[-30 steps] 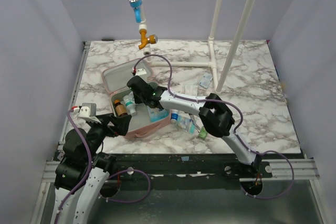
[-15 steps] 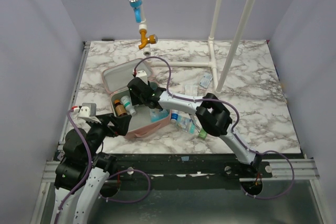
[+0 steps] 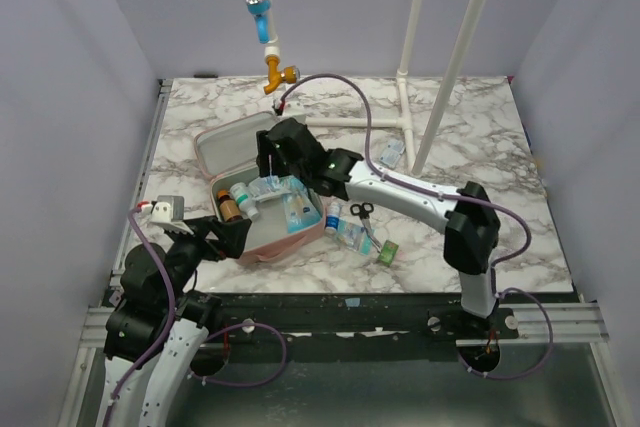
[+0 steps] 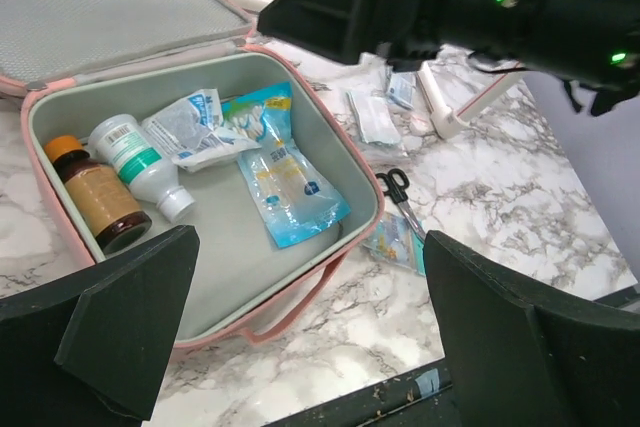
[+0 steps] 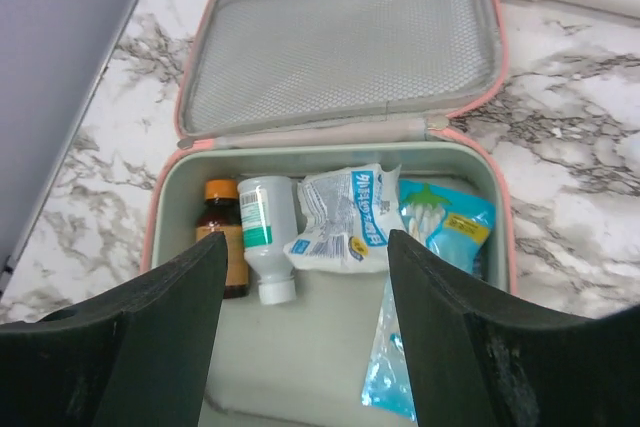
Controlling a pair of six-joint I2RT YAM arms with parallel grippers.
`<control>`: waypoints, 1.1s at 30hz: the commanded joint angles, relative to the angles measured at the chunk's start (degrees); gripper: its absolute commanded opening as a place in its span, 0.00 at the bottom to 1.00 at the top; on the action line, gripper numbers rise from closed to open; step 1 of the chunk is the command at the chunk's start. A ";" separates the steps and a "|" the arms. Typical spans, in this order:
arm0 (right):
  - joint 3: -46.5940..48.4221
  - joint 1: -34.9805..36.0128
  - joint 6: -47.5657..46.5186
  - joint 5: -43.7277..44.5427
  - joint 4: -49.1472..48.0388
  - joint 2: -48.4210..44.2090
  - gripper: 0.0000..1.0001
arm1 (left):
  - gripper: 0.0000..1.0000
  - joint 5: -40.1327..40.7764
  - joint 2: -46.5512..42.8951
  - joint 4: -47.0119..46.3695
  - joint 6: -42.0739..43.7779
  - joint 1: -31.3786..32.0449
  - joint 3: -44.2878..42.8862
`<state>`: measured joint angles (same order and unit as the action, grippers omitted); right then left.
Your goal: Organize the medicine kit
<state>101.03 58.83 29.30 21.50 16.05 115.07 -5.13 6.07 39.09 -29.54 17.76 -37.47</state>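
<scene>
The pink medicine kit (image 3: 270,247) lies open at the left of the table, lid (image 5: 340,37) folded back. In its grey tray lie a brown bottle (image 5: 222,232), a white bottle (image 5: 265,232), a crumpled white-and-blue packet (image 5: 350,217) and blue packets (image 5: 445,222). My right gripper (image 5: 305,267) hangs open above the tray with nothing between its fingers. In the top view the right gripper (image 3: 275,159) is over the hinge side. My left gripper (image 4: 310,277) stands wide open and empty at the kit's near edge (image 4: 378,209), high over the table.
Black-handled scissors (image 3: 360,215) and loose blue packets (image 3: 345,232) lie just right of the kit, with a small green item (image 3: 386,252) nearer the front. Another packet (image 3: 390,154) rests by the white pipe frame (image 3: 440,57). A tap (image 3: 265,17) hangs over the far edge.
My right gripper has opened, let go of the white-and-blue packet in the tray, and lifted back toward the lid. The left arm has not moved.
</scene>
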 commanded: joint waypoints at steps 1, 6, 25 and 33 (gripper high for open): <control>-7.09 -0.03 0.43 3.85 3.21 -8.20 0.68 | 0.98 -4.64 0.60 -1.63 1.12 0.30 0.21; -19.18 -0.01 1.79 5.37 4.73 -18.69 0.69 | 0.98 -10.16 0.90 -1.83 -0.08 0.27 -0.83; -49.96 0.02 16.98 12.17 18.77 -44.29 0.72 | 0.89 -25.91 4.97 -3.21 -14.51 0.59 5.40; -55.19 -0.02 27.82 13.01 23.76 -43.93 0.72 | 0.87 -19.14 15.62 -6.80 -16.73 11.63 5.03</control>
<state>47.77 58.81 49.60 31.57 35.70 71.57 -28.53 15.92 35.64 -44.53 22.04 -31.86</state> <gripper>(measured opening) 0.719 0.876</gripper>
